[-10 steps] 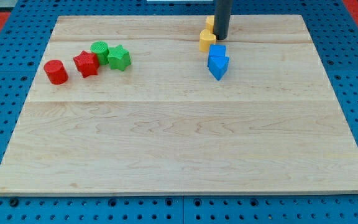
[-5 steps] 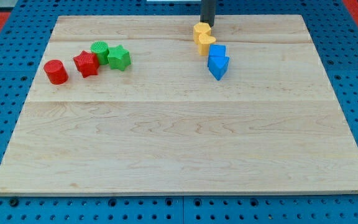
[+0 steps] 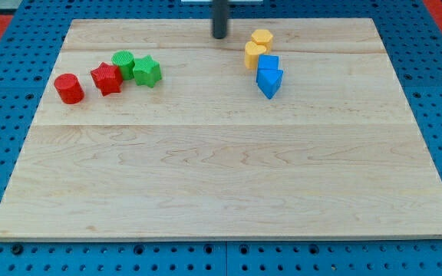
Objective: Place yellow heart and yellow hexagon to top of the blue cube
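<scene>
The yellow heart (image 3: 254, 54) and yellow hexagon (image 3: 262, 37) are found stacked above the blue cube (image 3: 268, 62), heart touching it, as the task requires, while my tip (image 3: 219, 35), gripper absent, stands clear at their left.

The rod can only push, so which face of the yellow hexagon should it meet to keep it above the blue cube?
My tip stands to the view's left of the yellow hexagon block. Probably meet its left face only gently: it already sits above the blue cube, beside the yellow heart block.
</scene>
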Controlling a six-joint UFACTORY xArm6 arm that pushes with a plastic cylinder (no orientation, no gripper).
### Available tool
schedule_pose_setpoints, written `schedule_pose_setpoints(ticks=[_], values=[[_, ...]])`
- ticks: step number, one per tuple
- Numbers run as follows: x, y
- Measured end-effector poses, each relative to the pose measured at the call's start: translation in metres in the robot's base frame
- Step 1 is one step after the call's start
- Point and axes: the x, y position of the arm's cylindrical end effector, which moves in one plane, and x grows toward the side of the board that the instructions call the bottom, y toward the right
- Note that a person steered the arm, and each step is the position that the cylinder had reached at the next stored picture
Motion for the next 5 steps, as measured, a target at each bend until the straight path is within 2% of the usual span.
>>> schedule_pose_setpoints(ticks=[1,2,4,5], values=[[0.04,0.035],[0.043,0.101],[0.009,0.031],[-0.002,0.096]])
